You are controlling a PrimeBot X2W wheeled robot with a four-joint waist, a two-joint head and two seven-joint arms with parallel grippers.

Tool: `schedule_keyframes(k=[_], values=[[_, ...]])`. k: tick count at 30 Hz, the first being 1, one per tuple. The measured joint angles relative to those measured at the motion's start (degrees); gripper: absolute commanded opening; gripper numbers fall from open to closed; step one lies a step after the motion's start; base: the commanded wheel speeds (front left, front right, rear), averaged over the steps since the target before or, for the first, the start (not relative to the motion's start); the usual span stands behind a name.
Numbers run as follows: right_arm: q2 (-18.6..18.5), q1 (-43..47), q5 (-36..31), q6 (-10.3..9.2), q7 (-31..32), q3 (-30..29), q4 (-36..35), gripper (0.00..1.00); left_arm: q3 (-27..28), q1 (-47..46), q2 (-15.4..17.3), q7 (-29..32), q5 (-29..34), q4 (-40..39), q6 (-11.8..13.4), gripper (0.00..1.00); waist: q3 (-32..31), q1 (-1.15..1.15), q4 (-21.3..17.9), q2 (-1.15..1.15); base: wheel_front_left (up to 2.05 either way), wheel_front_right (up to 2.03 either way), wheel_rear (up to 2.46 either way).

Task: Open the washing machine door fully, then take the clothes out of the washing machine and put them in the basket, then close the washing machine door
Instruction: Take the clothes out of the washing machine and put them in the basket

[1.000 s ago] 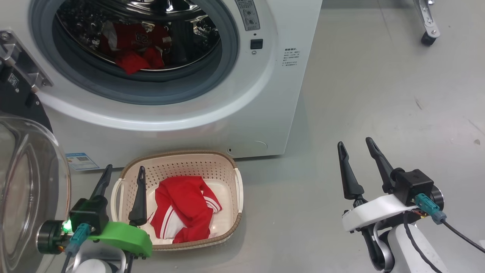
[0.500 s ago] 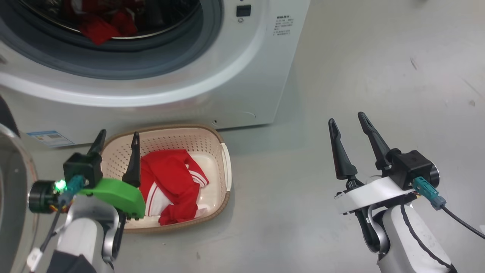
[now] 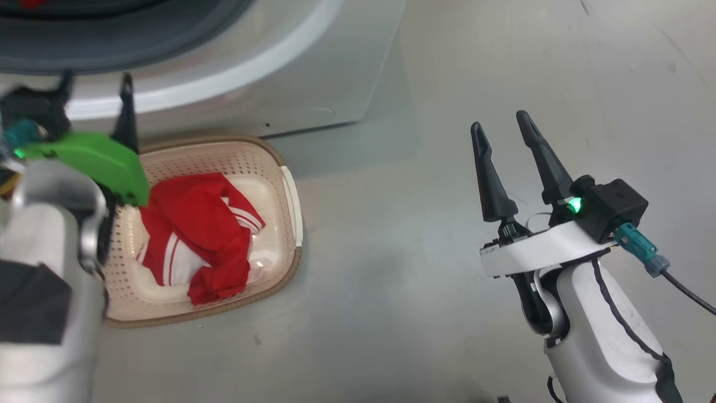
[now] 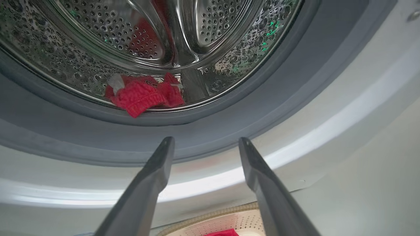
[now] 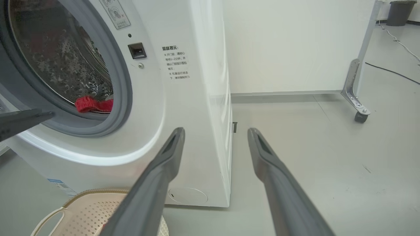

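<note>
One red garment with white stripes is lying crumpled in the basket. The basket sits on the grey floor, just in front of the washing machine. More red clothes are bunched at the front lip of the steel drum, touching the grey rubber ring.

The left end effector hangs over the basket's far left side, aimed up at the drum opening. Its fingers are spread wide and it's got nothing in it. The right end effector is well off to the right over bare floor, also spread and empty.

Writing-wise, there's a Chinese notice on the front panel, right of the opening, headed 温馨提示. The lines under it are too small for me to read. Same goes for the blue label low on the left.
</note>
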Motion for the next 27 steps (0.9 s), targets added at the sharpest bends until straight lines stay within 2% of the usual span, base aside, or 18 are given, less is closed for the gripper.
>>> schedule_keyframes(k=[8,16,27], values=[[0.01,-3.97,4.66,-0.9,0.0,3.15,-1.41,1.0,1.79,-12.32,6.37,4.49,1.66,2.35,-0.01,1.0,6.04,0.01,-3.68,0.0,0.0,0.0,0.0],[0.02,-5.92,8.05,-1.47,0.0,5.08,-1.4,1.0,2.64,-18.79,11.55,6.78,3.41,6.35,-0.65,1.0,9.49,0.01,-8.74,0.0,0.0,0.0,0.0],[0.08,-6.09,9.07,-2.96,0.0,6.43,-1.44,1.0,3.1,-26.09,16.3,10.27,5.64,10.33,-1.58,1.0,11.51,0.0,-13.46,0.0,0.0,0.0,0.0]])
